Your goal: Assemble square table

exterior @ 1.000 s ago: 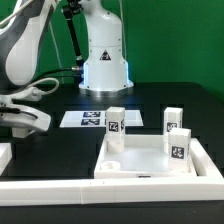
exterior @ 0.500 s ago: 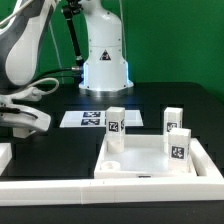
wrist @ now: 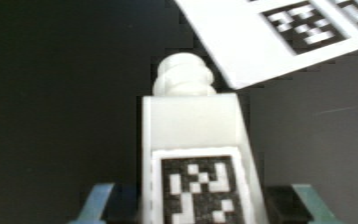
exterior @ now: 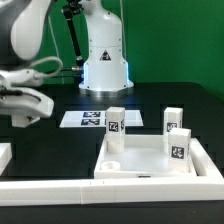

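Note:
The square table top (exterior: 150, 168) lies at the exterior view's right, a white tray with a raised rim. Three white tagged legs stand in its corners: one at the back left (exterior: 115, 120), one at the back right (exterior: 174, 118) and one at the front right (exterior: 179, 143). My gripper (exterior: 25, 108) hangs above the black table at the exterior view's left. In the wrist view the gripper (wrist: 197, 200) is shut on a fourth white leg (wrist: 194, 130), whose tag faces the camera and whose round peg (wrist: 185, 72) points away from the hand. The blue fingers (wrist: 107, 198) flank the leg.
The marker board (exterior: 95, 119) lies flat behind the tray and shows in the wrist view (wrist: 282, 35) beyond the leg's peg. A long low white border wall (exterior: 100, 190) runs along the front. A white block (exterior: 3, 155) sits at the exterior view's left edge.
The arm and gripper have risen a little at the exterior view's left. The tray and its three standing legs have not moved.

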Motion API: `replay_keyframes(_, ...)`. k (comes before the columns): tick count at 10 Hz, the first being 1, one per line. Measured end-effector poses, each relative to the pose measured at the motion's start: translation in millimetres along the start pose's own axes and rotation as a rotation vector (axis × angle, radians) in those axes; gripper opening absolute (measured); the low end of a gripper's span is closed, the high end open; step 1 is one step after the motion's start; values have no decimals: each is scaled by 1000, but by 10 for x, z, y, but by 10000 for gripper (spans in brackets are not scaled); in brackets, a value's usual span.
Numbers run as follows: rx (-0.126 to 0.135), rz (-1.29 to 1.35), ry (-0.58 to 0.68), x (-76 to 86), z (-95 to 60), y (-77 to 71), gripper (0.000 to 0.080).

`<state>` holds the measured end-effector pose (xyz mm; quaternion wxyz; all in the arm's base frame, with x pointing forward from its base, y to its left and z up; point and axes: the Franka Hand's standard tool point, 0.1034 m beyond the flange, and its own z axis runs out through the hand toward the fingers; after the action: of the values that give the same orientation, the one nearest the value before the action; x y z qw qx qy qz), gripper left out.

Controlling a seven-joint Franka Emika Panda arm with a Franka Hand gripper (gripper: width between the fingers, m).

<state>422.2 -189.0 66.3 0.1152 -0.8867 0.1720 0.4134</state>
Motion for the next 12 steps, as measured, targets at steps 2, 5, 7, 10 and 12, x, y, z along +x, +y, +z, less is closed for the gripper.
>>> replay_keyframes(2, 0, 12, 21, -55, 77, 58, 289)
replay_keyframes(5, -23, -2, 219, 34, -30, 3, 289)
replay_keyframes(7, -47, -12, 473, 18, -611, -545, 290)
replay_keyframes(10, -37, -2, 767, -30, -1010, -853, 290)
replay_keyframes(12, -50, -6, 891, 2, -1004, -855, 290)
